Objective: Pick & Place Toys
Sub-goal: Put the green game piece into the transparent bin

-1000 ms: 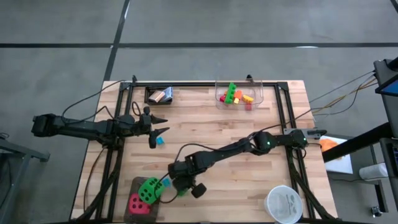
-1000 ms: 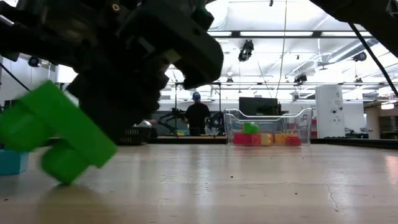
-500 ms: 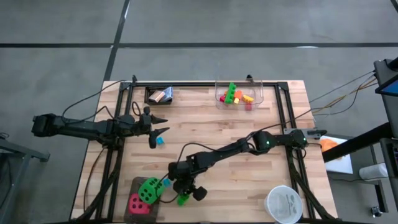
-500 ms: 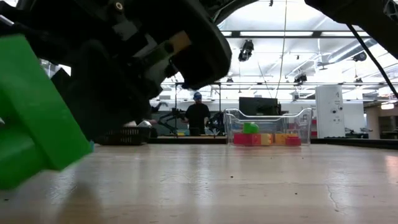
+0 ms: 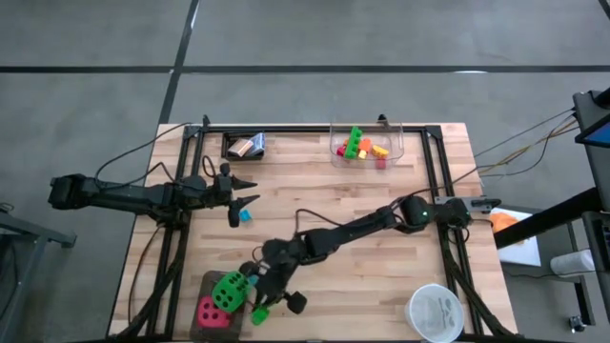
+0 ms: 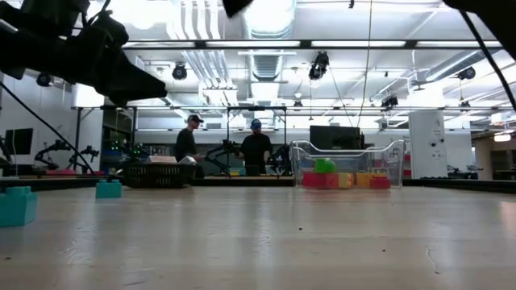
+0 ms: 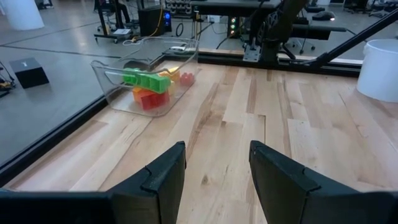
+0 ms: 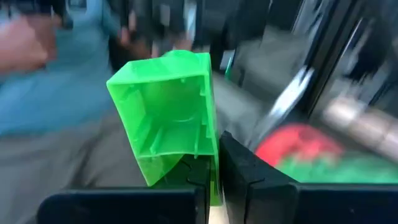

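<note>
My right gripper [image 5: 264,303] is near the table's near edge, just right of the green die [image 5: 229,290] and the red die [image 5: 210,312]. It is shut on a green brick [image 8: 168,115], which also shows in the high view [image 5: 258,312]. My left gripper [image 5: 248,191] is open and empty at the left. A small blue brick [image 5: 245,215] lies on the table just near of it. Two blue bricks [image 6: 16,205] show in the low view. More bricks lie in the clear tub [image 5: 367,145] at the far edge. My right gripper pinches the green brick between its two fingers at the end nearest them [image 8: 208,163]. The brick sticks out beyond the fingertips, its hollow underside toward the wrist camera. It is well clear of the table.
The dice sit on a dark mat [image 5: 202,283] at the near left. Card packs lie in a dark tray [image 5: 246,145] at the far left. A round white bowl [image 5: 437,312] stands at the near right. People stand in the room beyond the table [image 6: 256,149].
My right gripper has carried the green brick toward the table's near edge and a little left, ending beside the dice. The brick has passed close before the low camera and left that view.
</note>
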Robot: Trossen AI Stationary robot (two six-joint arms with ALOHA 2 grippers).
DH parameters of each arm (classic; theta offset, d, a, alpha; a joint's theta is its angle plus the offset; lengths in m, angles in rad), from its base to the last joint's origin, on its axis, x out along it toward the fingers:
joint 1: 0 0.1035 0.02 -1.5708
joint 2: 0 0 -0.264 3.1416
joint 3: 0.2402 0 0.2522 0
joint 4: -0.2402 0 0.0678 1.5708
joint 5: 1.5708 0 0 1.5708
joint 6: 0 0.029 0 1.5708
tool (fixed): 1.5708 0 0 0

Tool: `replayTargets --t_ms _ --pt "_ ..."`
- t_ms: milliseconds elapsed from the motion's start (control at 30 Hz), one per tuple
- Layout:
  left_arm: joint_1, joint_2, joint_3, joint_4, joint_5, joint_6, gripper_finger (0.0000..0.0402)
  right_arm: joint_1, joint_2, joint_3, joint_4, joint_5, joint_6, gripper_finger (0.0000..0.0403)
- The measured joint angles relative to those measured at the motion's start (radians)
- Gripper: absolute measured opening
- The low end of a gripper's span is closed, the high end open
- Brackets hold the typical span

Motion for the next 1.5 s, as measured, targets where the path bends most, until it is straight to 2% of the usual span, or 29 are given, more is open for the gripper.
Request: replayTargets --t_ms 100,167,400,567,800,1000,1267,1500 --pt "0.0 0.0 0.0 0.0 0.0 0.0 0.0178 0.003 -0.039 -0.034 0.176 0.03 0.037 0.0018" --pt "0.0 0.0 0.0 0.002 0.0 0.0 0.0177 0.005 -0.061 -0.065 0.297 0.099 0.048 0.0018" --pt "0.0 0.0 0.0 0.003 0.0 0.0 0.0177 -0.01 -0.1 -0.215 0.816 0.445 0.04 0.0018" --pt "0.0 0.0 0.0 -0.001 0.0 0.0 0.0178 -0.058 -0.115 -0.357 1.09 0.517 0.032 0.0018" --pt "0.0 0.0 0.0 -0.003 0.0 0.005 0.0177 -0.131 -0.249 -0.653 1.113 0.629 0.05 0.0018" --pt "0.0 0.0 0.0 0.0 0.0 0.005 0.0177 -0.163 -0.439 -0.977 1.14 0.729 0.047 0.0018" --pt "0.0 0.0 0.0 0.0 0.0 0.006 0.0177 -0.205 -0.726 -1.372 1.139 1.017 0.011 0.0018" --pt "0.0 0.0 0.0 0.001 0.0 0.008 0.0177 -0.348 -0.932 -1.603 1.07 1.228 0.038 0.0018"
